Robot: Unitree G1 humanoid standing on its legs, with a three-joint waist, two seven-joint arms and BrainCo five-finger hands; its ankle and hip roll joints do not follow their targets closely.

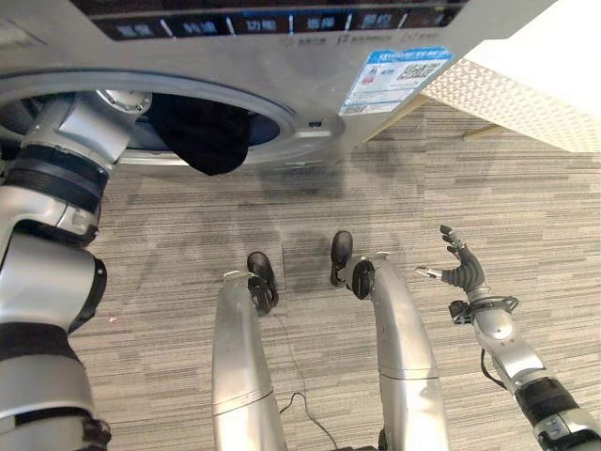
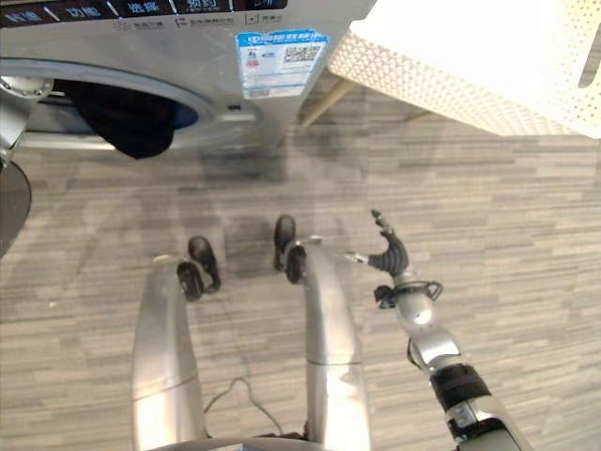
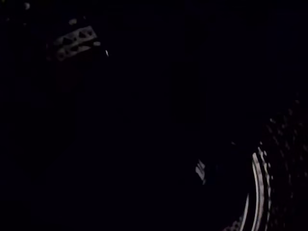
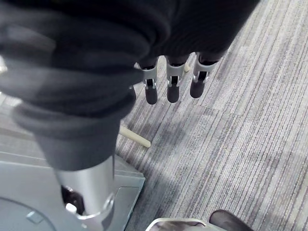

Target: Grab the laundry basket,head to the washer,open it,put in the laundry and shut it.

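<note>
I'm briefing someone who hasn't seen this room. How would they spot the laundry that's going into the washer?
Find the grey washer across the top of the head views, then its round door opening. The laundry is the dark cloth hanging out over the opening's lower rim, beside the robot's left arm; it is the one soft black thing against the grey metal.
</note>
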